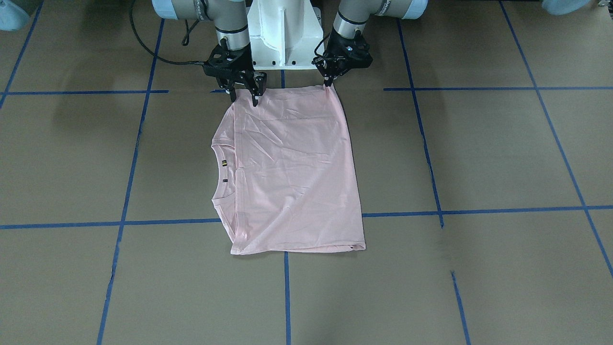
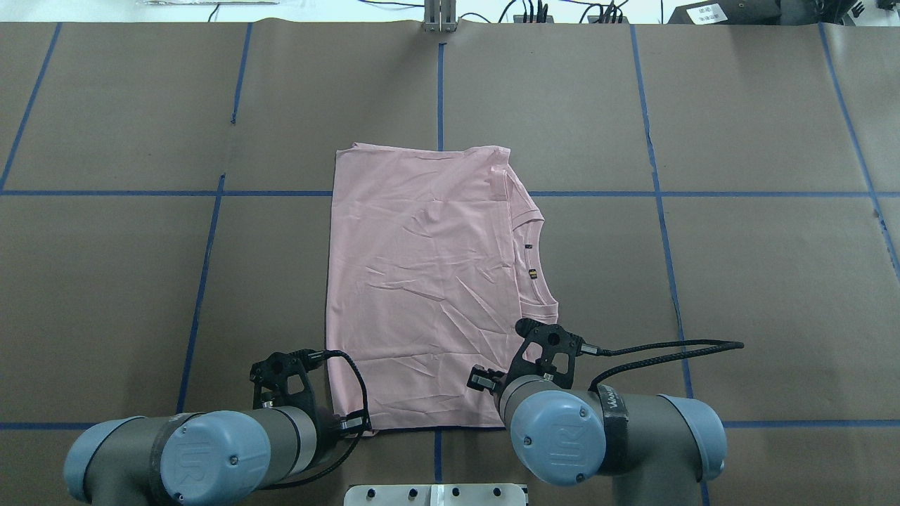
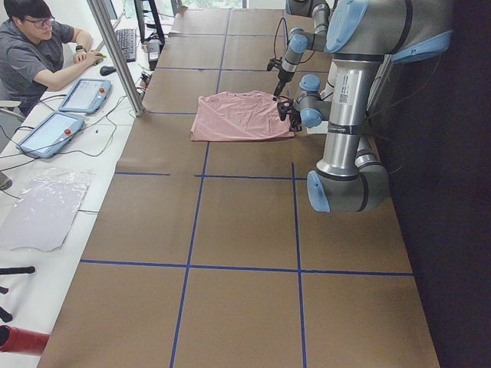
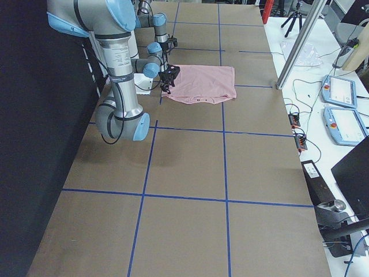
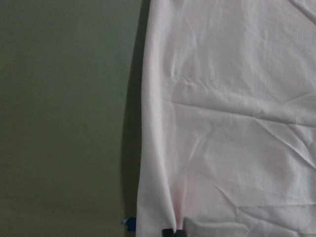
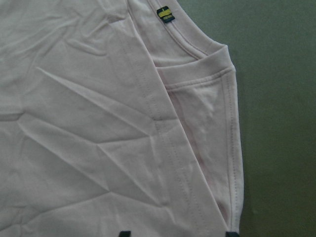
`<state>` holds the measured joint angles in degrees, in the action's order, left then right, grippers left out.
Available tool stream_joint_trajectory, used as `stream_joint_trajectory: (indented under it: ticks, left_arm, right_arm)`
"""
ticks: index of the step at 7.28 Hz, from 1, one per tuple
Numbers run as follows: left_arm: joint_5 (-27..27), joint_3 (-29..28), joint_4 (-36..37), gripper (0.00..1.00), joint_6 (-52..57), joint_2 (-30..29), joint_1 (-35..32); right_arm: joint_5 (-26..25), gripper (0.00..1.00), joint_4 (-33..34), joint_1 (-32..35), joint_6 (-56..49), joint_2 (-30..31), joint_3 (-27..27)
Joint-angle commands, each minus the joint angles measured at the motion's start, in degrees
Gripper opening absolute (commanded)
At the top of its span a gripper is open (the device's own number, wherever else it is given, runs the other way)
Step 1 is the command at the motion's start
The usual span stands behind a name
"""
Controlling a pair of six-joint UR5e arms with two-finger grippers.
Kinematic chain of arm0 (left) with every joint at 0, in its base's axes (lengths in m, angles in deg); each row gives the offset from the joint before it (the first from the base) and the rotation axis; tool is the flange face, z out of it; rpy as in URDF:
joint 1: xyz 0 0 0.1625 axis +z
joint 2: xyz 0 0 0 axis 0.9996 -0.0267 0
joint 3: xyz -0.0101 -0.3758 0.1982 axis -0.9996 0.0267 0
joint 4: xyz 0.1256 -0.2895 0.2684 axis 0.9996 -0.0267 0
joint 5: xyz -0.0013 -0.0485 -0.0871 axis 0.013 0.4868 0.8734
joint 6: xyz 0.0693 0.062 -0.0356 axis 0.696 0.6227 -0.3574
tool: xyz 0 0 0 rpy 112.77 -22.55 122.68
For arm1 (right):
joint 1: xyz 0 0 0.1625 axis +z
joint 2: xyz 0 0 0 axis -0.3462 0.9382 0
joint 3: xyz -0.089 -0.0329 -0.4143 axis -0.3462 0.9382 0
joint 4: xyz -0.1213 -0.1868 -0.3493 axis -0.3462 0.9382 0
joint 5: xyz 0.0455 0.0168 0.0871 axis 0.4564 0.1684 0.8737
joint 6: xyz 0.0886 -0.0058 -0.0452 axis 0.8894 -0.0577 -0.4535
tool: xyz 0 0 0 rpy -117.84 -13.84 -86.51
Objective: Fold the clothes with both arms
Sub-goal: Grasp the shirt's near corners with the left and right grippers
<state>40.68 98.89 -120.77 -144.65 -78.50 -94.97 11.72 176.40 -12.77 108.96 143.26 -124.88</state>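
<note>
Pink cotton T-shirt [image 2: 422,281]: limp, light. We favour corners nearest pedestal [image 1: 282,33]; left pincer [image 1: 329,83] pinching one, right pincer [image 1: 244,98] spread.

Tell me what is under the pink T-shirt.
The brown table, with blue tape lines running beneath the T-shirt. A lower fabric layer shows by the collar. Its underside is covered and cannot be seen.

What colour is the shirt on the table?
The shirt is pale pink, seen best in the front-facing view.
</note>
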Motion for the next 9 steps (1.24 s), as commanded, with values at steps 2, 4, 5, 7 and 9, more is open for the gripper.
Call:
stream_joint_trajectory:
  ticks: [2, 4, 5, 7, 9]
  left_arm:
    - [-0.4, 0.0, 0.0, 0.00, 0.0, 0.0, 0.0]
    - [-0.5, 0.1, 0.0, 0.00, 0.0, 0.0, 0.0]
    - [-0.4, 0.1, 0.0, 0.00, 0.0, 0.0, 0.1]
    - [-0.4, 0.1, 0.0, 0.00, 0.0, 0.0, 0.1]
    - [-0.4, 0.1, 0.0, 0.00, 0.0, 0.0, 0.1]
  right_arm:
    - [0.0, 0.71, 0.1, -1.4, 1.2, 0.3, 0.2]
    - [-0.2, 0.71, 0.1, -1.9, 1.5, 0.4, 0.3]
    - [-0.2, 0.71, 0.1, -1.9, 1.5, 0.4, 0.3]
    - [-0.3, 0.70, 0.1, -1.9, 1.5, 0.5, 1.1]
    - [-0.3, 0.67, 0.1, -1.9, 1.5, 0.4, 1.2]
